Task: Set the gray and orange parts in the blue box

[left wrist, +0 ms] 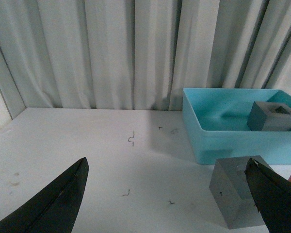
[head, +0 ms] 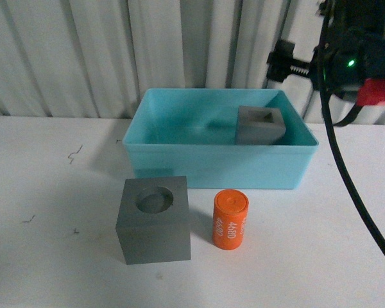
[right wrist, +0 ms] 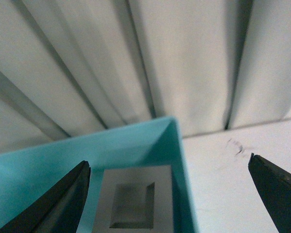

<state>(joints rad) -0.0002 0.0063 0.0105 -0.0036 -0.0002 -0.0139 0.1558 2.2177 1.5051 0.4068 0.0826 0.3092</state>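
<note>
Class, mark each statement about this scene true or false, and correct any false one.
1. The slotted gray cube lies inside the blue box. True.
2. The orange cylinder lies inside the box. False: it is outside, in front of the box, beside the round-hole gray cube.
3. The left gripper has its jaws shut. False: they stand wide apart.
4. The right gripper holds nothing. True.
</note>
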